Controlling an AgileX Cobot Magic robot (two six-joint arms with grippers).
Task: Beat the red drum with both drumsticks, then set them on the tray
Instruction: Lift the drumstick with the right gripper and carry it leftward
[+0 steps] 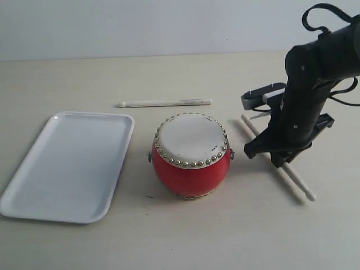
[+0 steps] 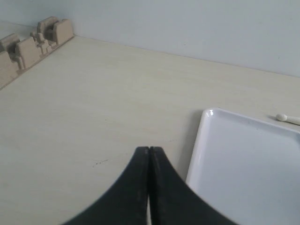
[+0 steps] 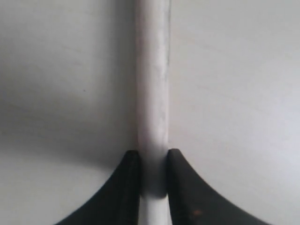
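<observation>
The red drum point(image 1: 191, 154) stands upright mid-table, its off-white skin ringed by studs. One drumstick point(image 1: 166, 103) lies flat behind it, and its rounded tip point(image 2: 281, 117) shows in the left wrist view beyond the tray. The other drumstick point(image 1: 295, 181) is held slanted just above the table right of the drum. My right gripper point(image 1: 277, 154) is down over it, and the stick point(image 3: 152, 93) runs between the two black fingers, which press its sides. My left gripper point(image 2: 149, 149) is shut on nothing, hovering beside the white tray's corner point(image 2: 206, 117). The tray point(image 1: 70, 163) lies left of the drum.
A tan notched block point(image 2: 28, 47) sits at the table's far edge in the left wrist view. A pale wall backs the table. The left arm does not show in the exterior view.
</observation>
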